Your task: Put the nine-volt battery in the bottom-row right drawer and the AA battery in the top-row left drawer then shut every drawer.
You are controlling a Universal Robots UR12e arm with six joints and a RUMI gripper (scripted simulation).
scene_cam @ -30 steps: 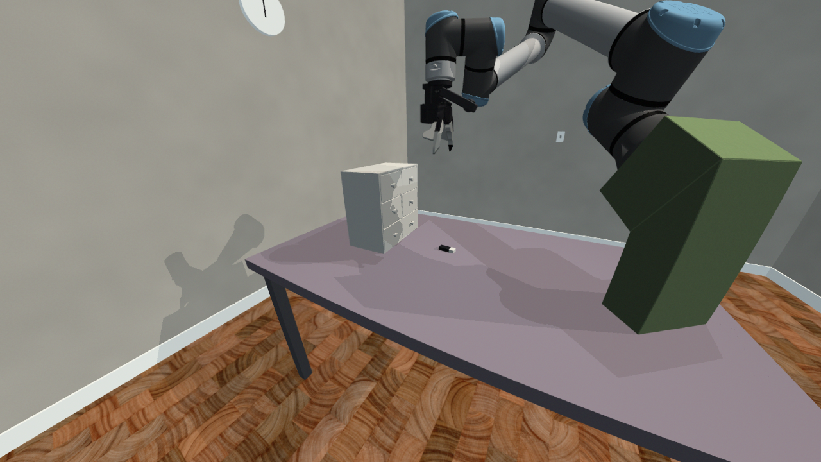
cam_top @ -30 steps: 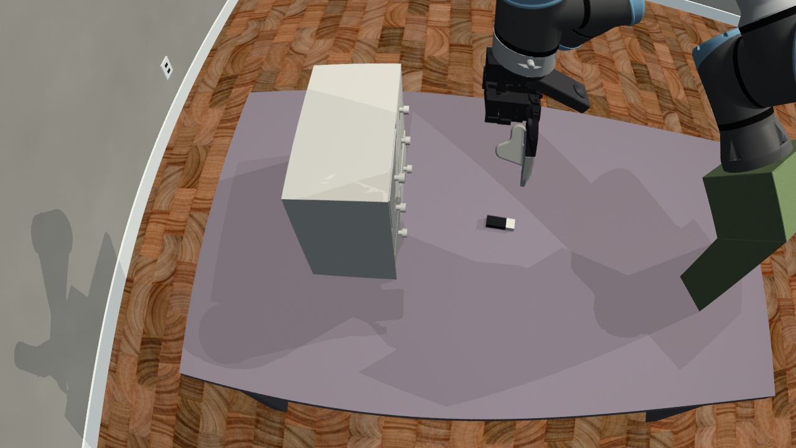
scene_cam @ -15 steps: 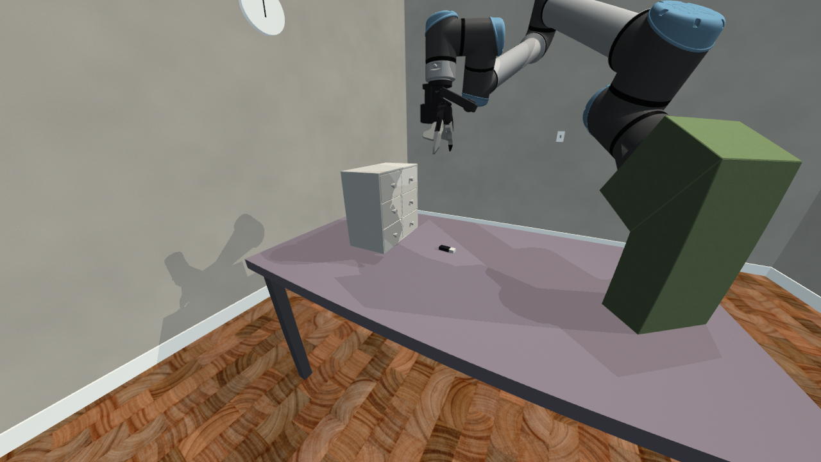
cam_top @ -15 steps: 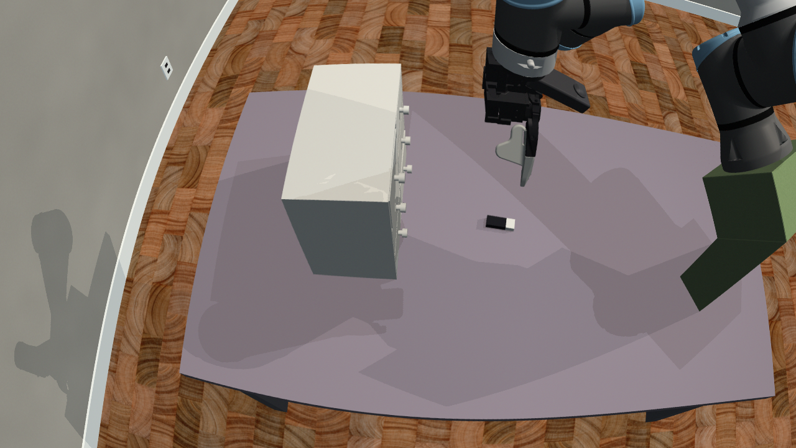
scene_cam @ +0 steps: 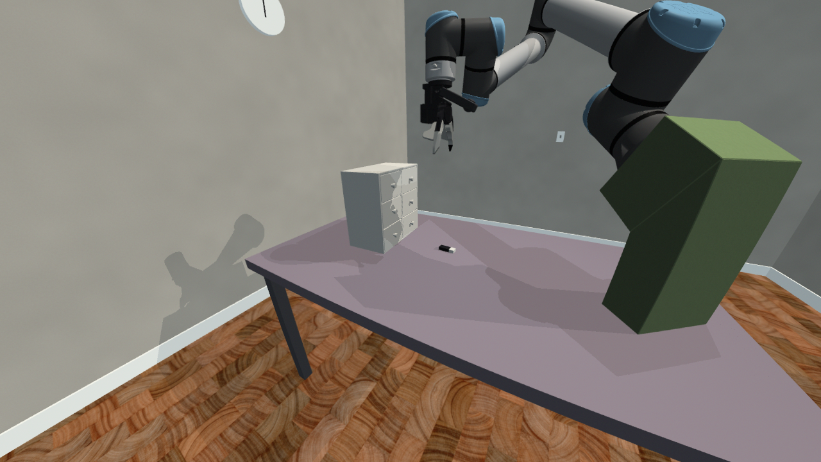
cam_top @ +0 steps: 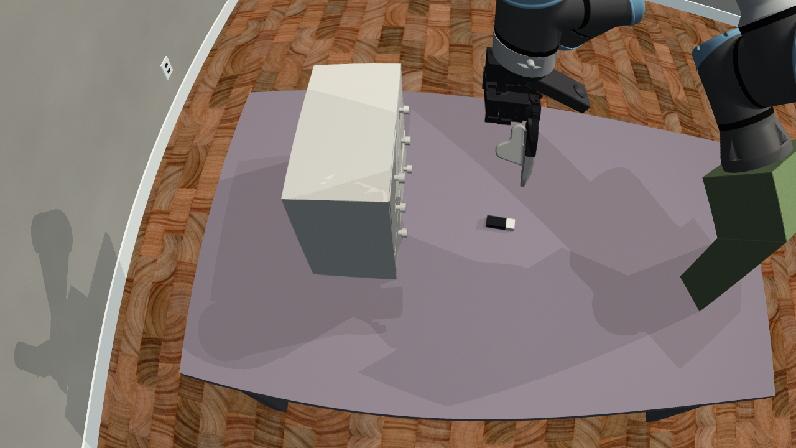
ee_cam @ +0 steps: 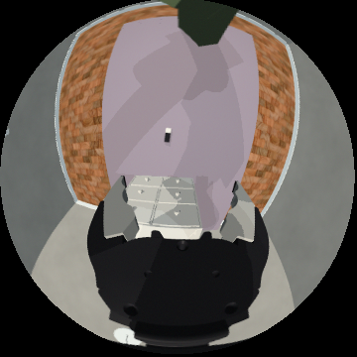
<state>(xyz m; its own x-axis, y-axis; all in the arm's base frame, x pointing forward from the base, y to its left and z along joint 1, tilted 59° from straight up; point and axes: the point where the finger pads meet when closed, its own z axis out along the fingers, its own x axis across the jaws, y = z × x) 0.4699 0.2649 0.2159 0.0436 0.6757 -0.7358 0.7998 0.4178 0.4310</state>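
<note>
One white chest (cam_top: 344, 133) (scene_cam: 362, 209) (ee_cam: 169, 230) is standing upright, six round-knobbed drawers shut; neither battery is showing. One black-and-white USB stick (cam_top: 499, 223) (scene_cam: 446, 248) (ee_cam: 168, 135) is lying before it. One two-jaw gripper (cam_top: 524, 183) (scene_cam: 442, 150) (ee_cam: 179, 179) is hovering above the chest's front side, fingers spread apart.

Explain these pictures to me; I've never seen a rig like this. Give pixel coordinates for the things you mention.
The machine is a single jointed robot arm (cam_top: 762, 61) (scene_cam: 637, 74); its gripper (cam_top: 525, 181) (scene_cam: 443, 150) (ee_cam: 179, 179) is the two-fingered part at the end, open and holding nothing. The top picture looks down on the table (cam_top: 500, 362) (scene_cam: 413, 321) (ee_cam: 149, 99). The exterior one looks across the room from the side. The round one looks out past the fingers from the wrist. On the table stands a white chest (cam_top: 344, 133) (scene_cam: 362, 212) (ee_cam: 170, 231) with six drawers, and in front of it lies a small black-and-white block (cam_top: 495, 222) (scene_cam: 444, 248) (ee_cam: 168, 136). I can't tell what that block is.
</note>
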